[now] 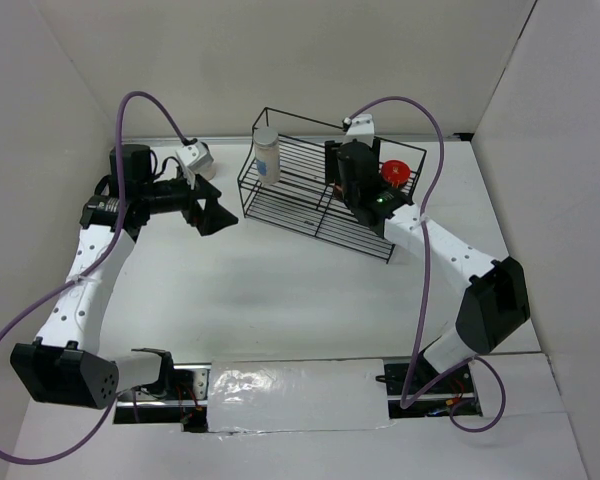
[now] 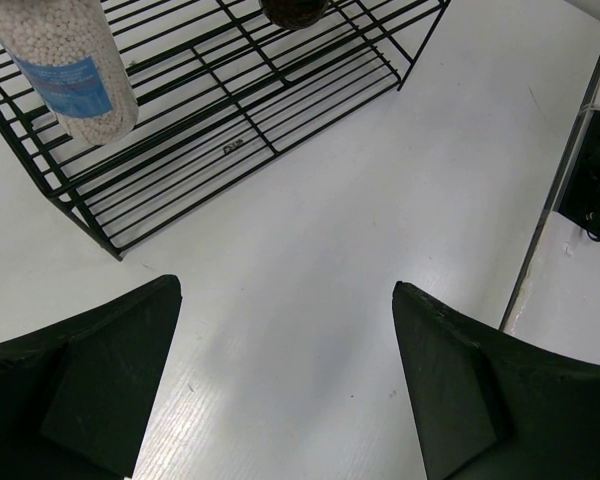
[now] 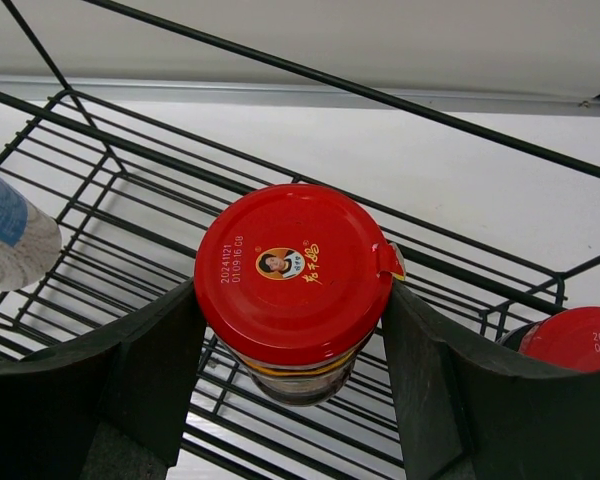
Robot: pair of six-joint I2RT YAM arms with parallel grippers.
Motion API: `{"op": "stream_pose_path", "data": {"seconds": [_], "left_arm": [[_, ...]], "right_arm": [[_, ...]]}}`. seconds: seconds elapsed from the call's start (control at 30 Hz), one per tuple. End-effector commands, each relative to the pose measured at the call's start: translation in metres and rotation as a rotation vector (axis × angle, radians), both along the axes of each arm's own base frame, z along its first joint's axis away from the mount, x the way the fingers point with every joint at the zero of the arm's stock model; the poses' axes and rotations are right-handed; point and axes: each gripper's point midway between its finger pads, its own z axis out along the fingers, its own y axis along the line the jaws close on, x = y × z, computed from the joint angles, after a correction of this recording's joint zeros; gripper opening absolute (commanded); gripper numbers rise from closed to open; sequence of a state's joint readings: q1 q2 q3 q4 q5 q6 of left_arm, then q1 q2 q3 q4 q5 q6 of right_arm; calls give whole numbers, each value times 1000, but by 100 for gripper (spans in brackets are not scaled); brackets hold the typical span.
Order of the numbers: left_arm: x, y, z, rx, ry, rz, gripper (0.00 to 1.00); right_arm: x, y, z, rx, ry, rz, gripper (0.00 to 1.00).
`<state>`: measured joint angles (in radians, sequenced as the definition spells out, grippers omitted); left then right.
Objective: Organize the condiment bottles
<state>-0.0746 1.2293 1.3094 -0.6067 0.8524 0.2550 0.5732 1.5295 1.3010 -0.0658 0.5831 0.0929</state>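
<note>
Gripping a jar [image 3: 295,270] just under its red lid, the right gripper [image 3: 292,310] had both fingers pressed against the jar's sides inside the wire rack [image 1: 300,205]. The jar stood upright, its long axis vertical and its lid facing straight up at the wrist camera. Whether its base rested on the shelf could not be told.

It looked like rigid glass, fairly heavy if full, smooth enough to slip, and liable to chip against the wires. A hold on the body below the lid's lip seemed soundest, since the lip would catch any slide.

A second jar [image 3: 575,335] stood just beside it at the rack's right end. A white bottle [image 1: 267,155] stood upright at the left end. The left gripper [image 2: 285,290] hung above the table [image 2: 380,180] to the left of the rack, fingers spread wide and holding nothing.
</note>
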Motion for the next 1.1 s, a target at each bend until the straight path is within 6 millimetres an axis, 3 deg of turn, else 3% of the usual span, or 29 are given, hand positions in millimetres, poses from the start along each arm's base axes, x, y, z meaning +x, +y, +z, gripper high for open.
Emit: {"op": "stream_pose_path", "data": {"seconds": [0.0,0.13,0.2,0.27,0.33,0.4,0.43,0.6,0.67,0.87,0.97,1.03,1.07], "left_arm": [[5,0,10,-15,-36,-1,99],[7,3,9,-12,-38,5,99],[8,4,9,-14,-38,7,99],[8,4,9,-18,-35,6,99],[8,4,10,-16,-42,1,99],[9,5,10,-16,-42,6,99],[10,5,10,-14,-43,6,99],[8,5,10,-17,-44,1,99],[9,5,10,-16,-45,1,99],[15,9,16,-13,-52,37,99],[31,19,19,2,-40,126,99],[53,35,13,36,-15,250,99],[62,43,20,46,-30,301,99]], "right_arm": [[11,-5,40,114,-140,-24,0],[11,-4,34,125,-119,-5,0],[11,-4,33,123,-109,-1,7],[11,-4,35,121,-107,-3,22],[10,-4,38,116,-110,8,48],[9,-3,39,113,-111,14,62],[9,-3,42,114,-116,14,73],[6,2,54,92,-128,37,100],[4,4,55,56,-118,49,100],[-5,10,92,40,-169,74,100],[-10,10,107,10,-181,83,100],[-13,4,112,-10,-172,64,100],[-14,1,120,-9,-179,53,100]]}}
